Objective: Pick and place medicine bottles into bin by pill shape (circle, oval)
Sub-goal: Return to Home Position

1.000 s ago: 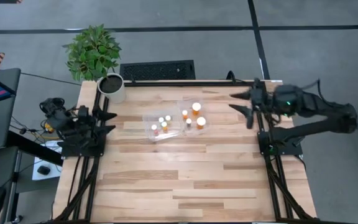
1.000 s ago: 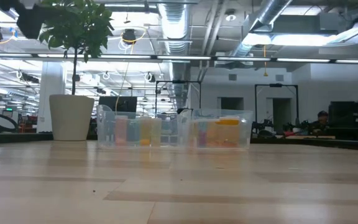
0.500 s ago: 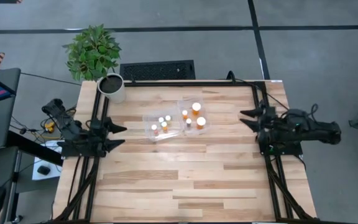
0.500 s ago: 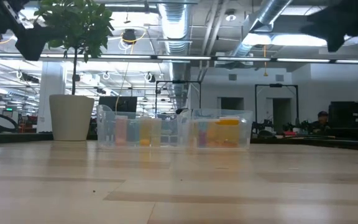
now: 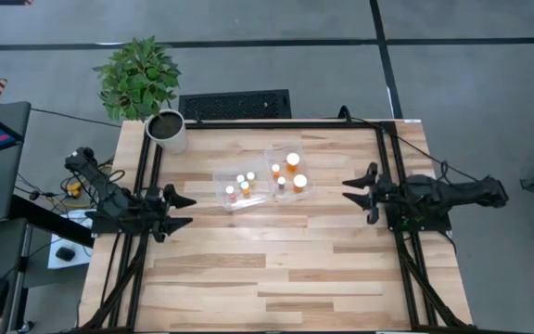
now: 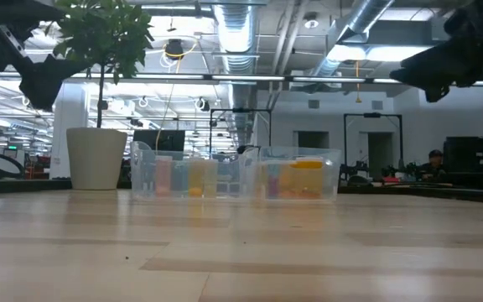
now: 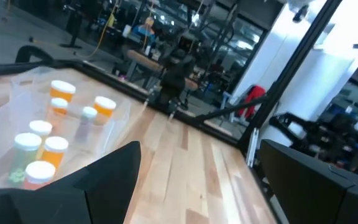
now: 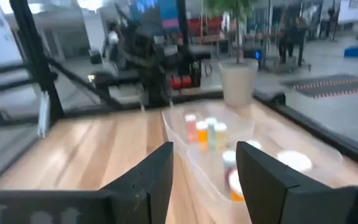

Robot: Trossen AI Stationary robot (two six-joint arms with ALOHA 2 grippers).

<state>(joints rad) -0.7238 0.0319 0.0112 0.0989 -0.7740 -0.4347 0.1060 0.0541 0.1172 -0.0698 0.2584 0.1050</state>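
Observation:
Two clear bins stand side by side at the table's far middle. Several small coloured bottles with white caps stand in the left bin [image 5: 240, 186] and several in the right bin [image 5: 288, 173]; they show as coloured shapes in the low view [image 6: 292, 179]. My left gripper [image 5: 184, 211] is open and empty above the table's left edge, left of the bins. My right gripper [image 5: 357, 194] is open and empty above the table's right part, right of the bins. The left wrist view [image 7: 45, 149] and the right wrist view [image 8: 207, 132] both show the bottles ahead of the fingers.
A white plant pot [image 5: 167, 130] with a green plant stands at the table's far left corner. A black grille [image 5: 235, 104] lies beyond the far edge. Bare wood [image 5: 267, 269] stretches over the table's near half.
My right gripper has swung from the far right corner toward the near side, then toward the table's left, and has dropped lower. My left gripper has gone toward the table's right and a little nearer. The bins and bottles have stayed put.

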